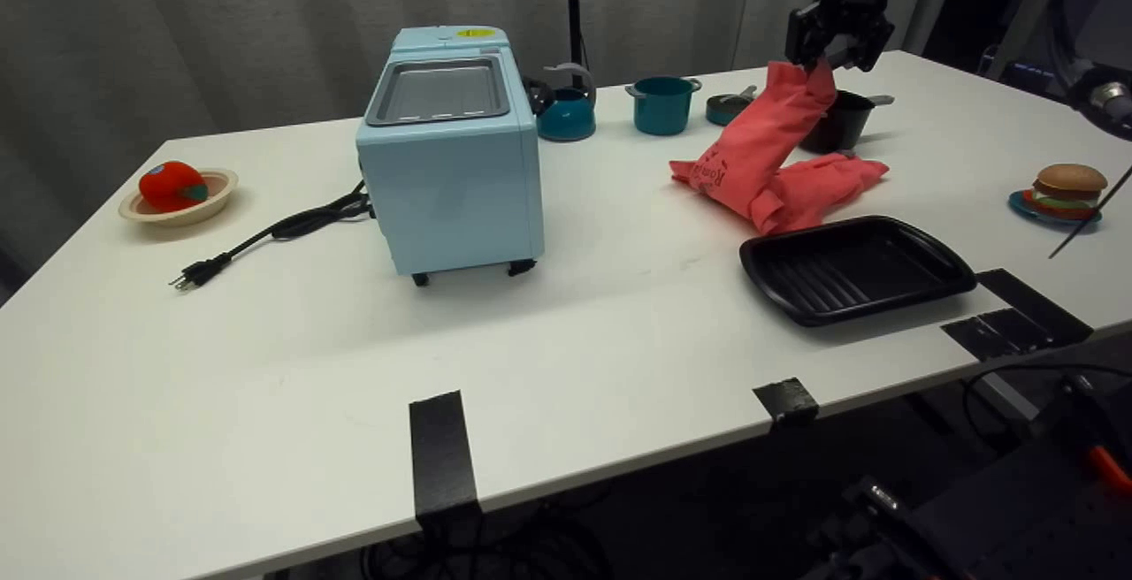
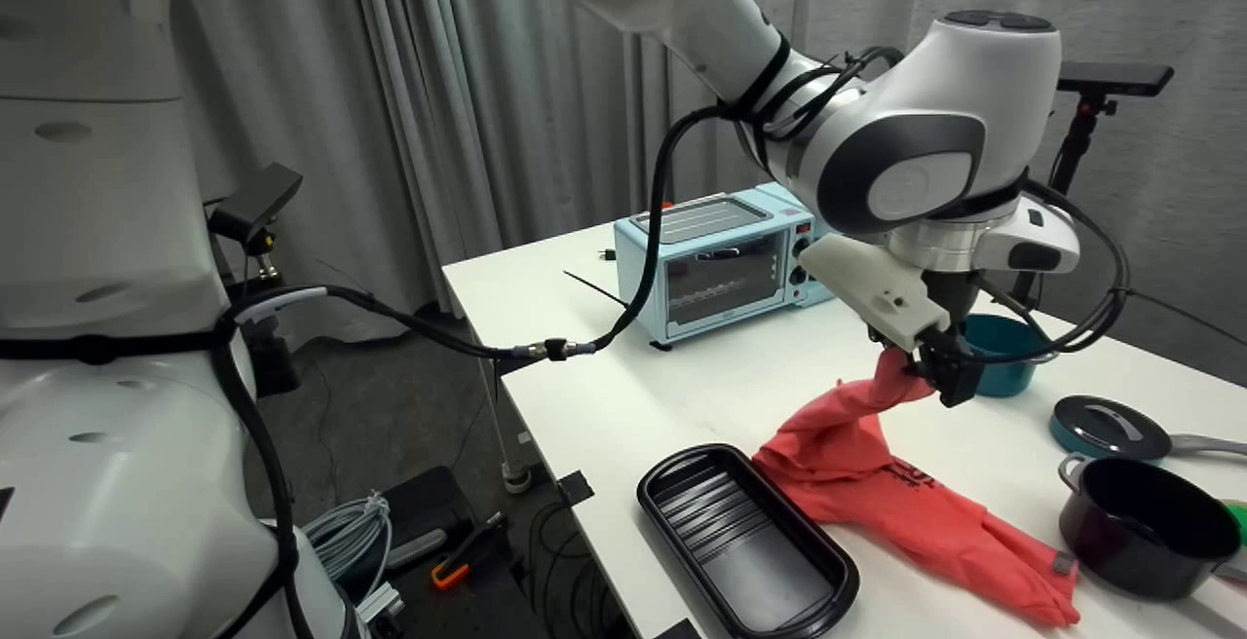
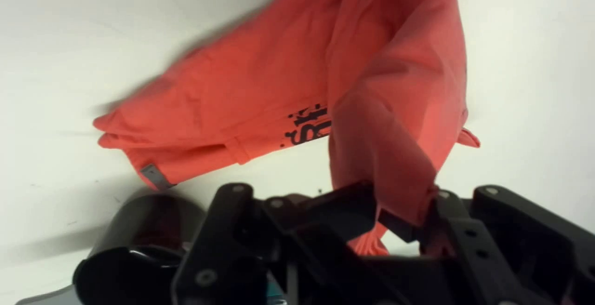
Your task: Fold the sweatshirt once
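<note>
The coral-red sweatshirt [image 1: 743,156] hangs from my gripper [image 1: 812,65] by one end. Its lower part lies rumpled on the white table, beside the black grill pan [image 1: 858,269]. In an exterior view the sweatshirt [image 2: 935,517] shows dark lettering and stretches toward the black pot, with one end raised to the gripper [image 2: 921,371]. In the wrist view the gripper [image 3: 377,212] is shut on a gathered fold of the sweatshirt [image 3: 251,86]. A flat length with a grey tag extends to the left there. The gripped fold hides part of the cloth behind it.
A black pot [image 2: 1140,532] stands close to the sweatshirt's tagged end. A teal pot [image 1: 663,107], a lidded pan [image 2: 1111,430] and a kettle [image 1: 568,116] stand at the back. A light blue toaster oven [image 1: 455,191] and a toy burger [image 1: 1068,191] are also on the table.
</note>
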`<state>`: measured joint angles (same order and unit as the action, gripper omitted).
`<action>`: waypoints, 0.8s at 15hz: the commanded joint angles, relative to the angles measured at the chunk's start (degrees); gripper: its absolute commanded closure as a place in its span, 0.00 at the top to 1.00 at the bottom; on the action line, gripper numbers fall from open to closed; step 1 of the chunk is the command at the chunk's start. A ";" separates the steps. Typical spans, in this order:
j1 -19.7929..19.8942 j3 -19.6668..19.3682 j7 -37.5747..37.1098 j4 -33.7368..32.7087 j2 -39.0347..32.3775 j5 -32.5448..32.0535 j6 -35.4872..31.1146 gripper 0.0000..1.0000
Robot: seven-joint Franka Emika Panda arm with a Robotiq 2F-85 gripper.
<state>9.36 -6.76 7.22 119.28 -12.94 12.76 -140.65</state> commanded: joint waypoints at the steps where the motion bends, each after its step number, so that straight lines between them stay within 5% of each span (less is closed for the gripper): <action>1: 1.50 -1.18 -2.06 -0.93 -0.76 -0.35 -1.10 0.00; 3: 1.98 -1.89 -3.10 -1.06 -1.01 -0.51 -1.40 0.00; 4: 2.25 -2.06 -3.00 -1.05 -1.07 -0.27 -1.62 0.25; 6: 2.30 -2.59 -4.14 -0.92 -1.20 -0.96 -3.27 0.33; 12: 1.82 -3.39 -6.59 0.20 -0.53 -4.03 -7.73 0.79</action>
<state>11.40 -9.81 2.70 118.96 -14.02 10.94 -146.42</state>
